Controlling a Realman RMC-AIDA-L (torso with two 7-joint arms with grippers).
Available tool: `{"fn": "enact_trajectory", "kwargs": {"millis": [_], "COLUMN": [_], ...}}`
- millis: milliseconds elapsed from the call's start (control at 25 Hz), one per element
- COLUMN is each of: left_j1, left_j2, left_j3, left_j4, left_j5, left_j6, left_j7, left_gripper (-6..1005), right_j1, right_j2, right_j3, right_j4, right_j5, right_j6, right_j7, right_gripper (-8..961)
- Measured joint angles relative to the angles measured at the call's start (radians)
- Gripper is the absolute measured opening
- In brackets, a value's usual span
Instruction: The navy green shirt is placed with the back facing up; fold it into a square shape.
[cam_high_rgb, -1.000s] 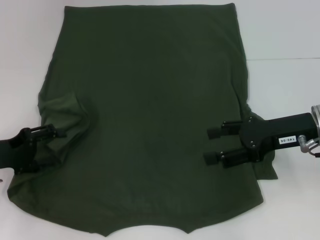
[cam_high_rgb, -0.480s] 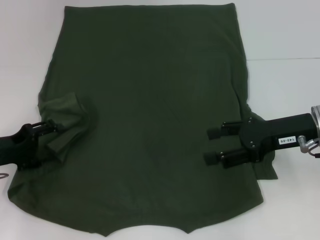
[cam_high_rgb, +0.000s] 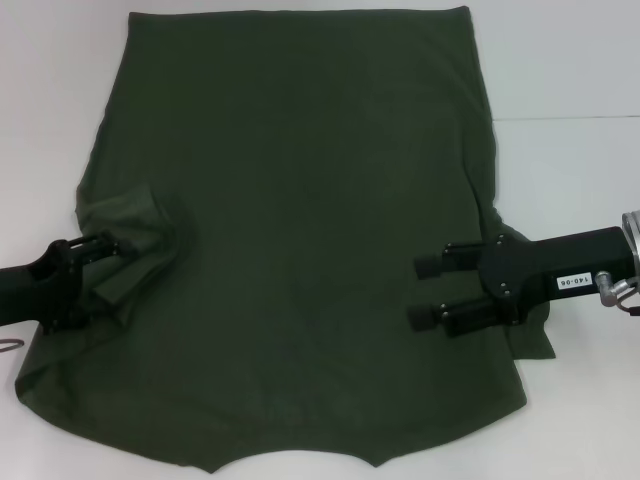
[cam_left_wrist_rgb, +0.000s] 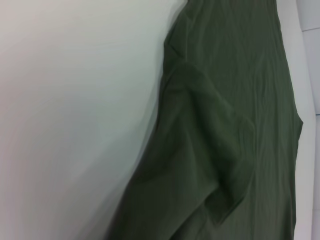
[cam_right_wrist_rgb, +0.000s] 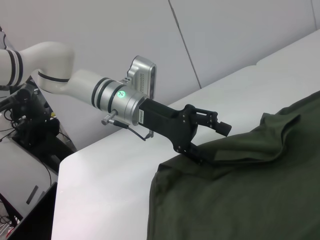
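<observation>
1. Navy green shirt (cam_high_rgb: 300, 240) fabric is lying under both claws as I am watching from the head view; I am starting with the left claw (cam_high_rgb: 98, 268), which is sitting at the shirt's left edge with its jaws apart, one finger above and one below the folded-in left sleeve (cam_high_rgb: 135, 235).
2. I am judging that it is not clamping the sleeve: the right wrist view is showing the left claw (cam_right_wrist_rgb: 210, 137) spread, with its lower finger touching the cloth edge.
3. I am seeing the right claw (cam_high_rgb: 428, 290) hovering over the shirt's right side, fingers apart and pointing inward toward the shirt's middle, holding nothing.
4. I am noting the right sleeve (cam_high_rgb: 525, 335) peeking out beneath that arm, folded in less tidily than the left one.
5. Going outward, the shirt is lying flat on the white bench (cam_high_rgb: 570, 70), its long axis running away from me, hem far, collar near.
6. I am reckoning the coming fold turns on that axis: each claw is flanking it, one to each side, so both are equally placed to work the near half.
</observation>
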Motion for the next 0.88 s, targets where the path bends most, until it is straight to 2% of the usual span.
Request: {"fn": "enact_trajectory", "kwargs": {"millis": [280,800,880], "left_j1": [-0.002,0.000,0.004], "left_j2": [-0.020,-0.031,-0.034], "left_j3": [-0.003,-0.003,-0.003], "left_j4": [0.000,0.000,0.000], "left_j5": [-0.020,-0.028,-0.028], "left_j6": [-0.029,-0.060,-0.068], "left_j7": [0.017,0.025,0.023], "left_gripper": [920,919,856], "right_j1": [0.000,0.000,0.000], "right_j2": [0.000,0.002,0.002], "right_j3": [-0.001,-0.002,-0.002], "right_j4": [0.001,-0.003,-0.003], "right_j5": [-0.001,-0.001,-0.001], "right_j6": [0.001,0.003,0.003], "right_j7": [-0.001,-0.003,-0.003], "right_gripper": [924,924,924]}}
